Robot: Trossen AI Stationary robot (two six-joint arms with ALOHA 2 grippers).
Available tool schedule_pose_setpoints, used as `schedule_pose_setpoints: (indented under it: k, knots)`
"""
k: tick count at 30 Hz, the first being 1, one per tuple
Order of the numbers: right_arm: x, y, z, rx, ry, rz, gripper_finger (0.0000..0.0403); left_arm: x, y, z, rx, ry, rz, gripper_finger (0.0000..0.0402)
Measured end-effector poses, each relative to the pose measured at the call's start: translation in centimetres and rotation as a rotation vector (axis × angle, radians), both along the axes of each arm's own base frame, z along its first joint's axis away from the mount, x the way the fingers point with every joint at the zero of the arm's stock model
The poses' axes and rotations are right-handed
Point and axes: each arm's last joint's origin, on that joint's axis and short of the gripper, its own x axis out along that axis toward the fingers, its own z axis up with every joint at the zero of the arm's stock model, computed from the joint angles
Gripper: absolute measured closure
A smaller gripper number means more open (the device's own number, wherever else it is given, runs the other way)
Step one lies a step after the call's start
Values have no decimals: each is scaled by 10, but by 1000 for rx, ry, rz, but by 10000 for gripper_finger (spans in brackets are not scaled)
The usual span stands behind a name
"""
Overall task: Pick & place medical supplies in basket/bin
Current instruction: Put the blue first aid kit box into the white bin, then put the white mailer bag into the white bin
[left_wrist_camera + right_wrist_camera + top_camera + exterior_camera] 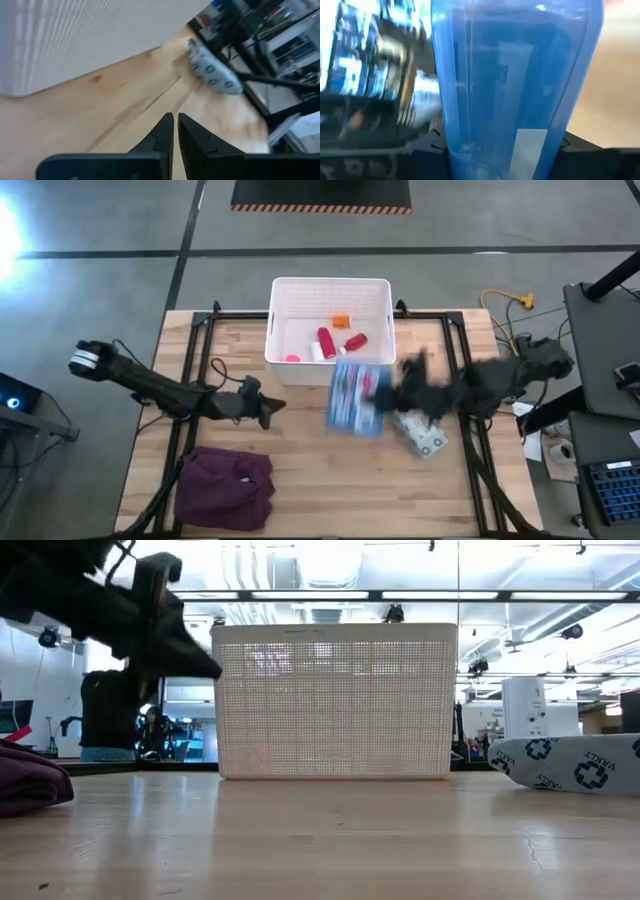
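The white basket stands at the table's far middle; in the low view the basket shows its slotted wall. Inside lie red bottles and a small orange piece. A blue first-aid box hangs by the basket's near right corner, with my right gripper shut on it. A pale patterned packet lies flat on the table to the box's right. My left gripper is shut and holds nothing, above the table left of the box. My right gripper has the blue box between its two fingers, which stand at its two opposite sides at the end nearest the wrist. It comes at the box from the table's right. The box reaches away from the fingers, lifted clear of the table.
A maroon cloth lies bunched at the table's near left corner. Black frame rails run along the table's left and right sides. Bare wood shows between the cloth and the packet.
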Motion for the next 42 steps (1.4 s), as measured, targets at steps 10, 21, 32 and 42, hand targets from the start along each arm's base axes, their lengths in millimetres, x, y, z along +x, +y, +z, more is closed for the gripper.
schedule_pose_setpoints:
  k: [10, 21, 32, 42]
  knots:
    - [-1, -202, 14, -146, 208, -19, 241, -1, 1, 28, -15, -101, 8, 394]
    - [34, -266, -17, -87, 258, 90, 109, 4, -1, 33, -46, -108, 25, 327]
    - [-16, -211, 31, -224, 516, 125, 53, 5, 4, 34, -37, -112, 46, 308]
    - [-58, -109, -23, -137, 806, 143, 76, 12, 11, 37, -40, -112, 69, 308]
